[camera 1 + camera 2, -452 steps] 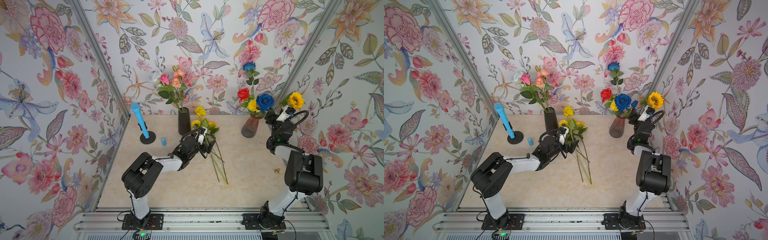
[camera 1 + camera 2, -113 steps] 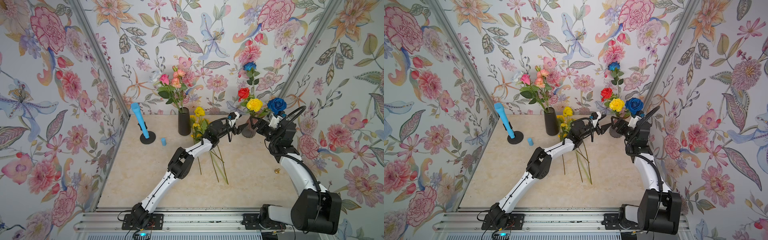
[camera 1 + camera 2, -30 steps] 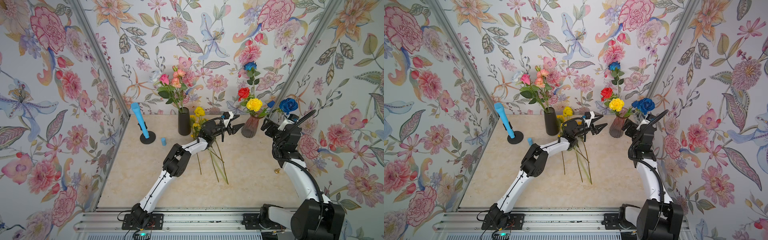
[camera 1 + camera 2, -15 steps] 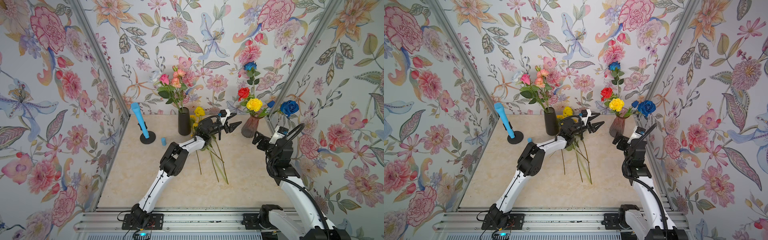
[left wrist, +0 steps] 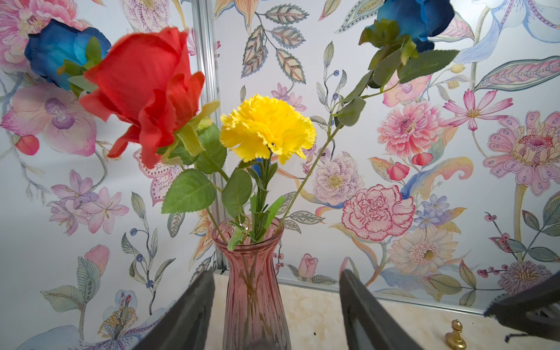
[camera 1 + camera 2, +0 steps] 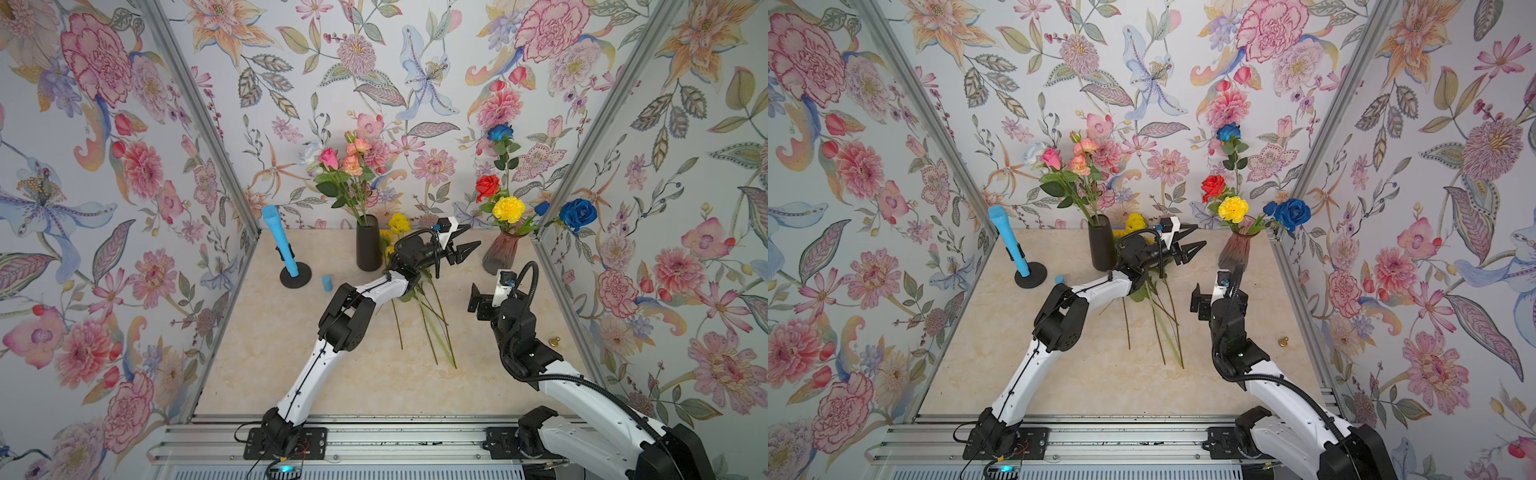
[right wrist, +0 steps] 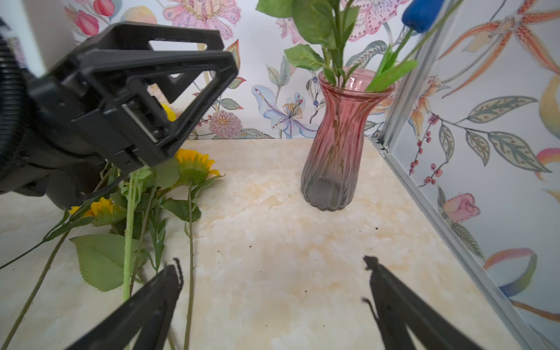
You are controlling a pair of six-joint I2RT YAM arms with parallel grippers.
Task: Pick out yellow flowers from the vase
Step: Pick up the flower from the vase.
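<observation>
Top views are both showing the desk (image 6: 340,380), where the left gripper (image 6: 473,235) is hovering near the pink vase (image 6: 500,254), its fingers standing partly apart and holding nothing. The right gripper (image 7: 272,262) is hanging over the desk, fingers spread wide and empty. One yellow pompom (image 6: 508,208) is standing in that vase between a red rose (image 6: 487,185) and a blue rose (image 6: 577,214). Other yellow flowers (image 6: 399,223) are lying on the desk beside the black vase (image 6: 368,245).

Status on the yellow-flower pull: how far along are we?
Done: several yellow flowers lie on the table beside the black vase. In hand: nothing; the left gripper points open jaws at the pink vase, the right gripper is open and empty. Left: one yellow pompom stands in the pink vase with the red rose and blue roses.
</observation>
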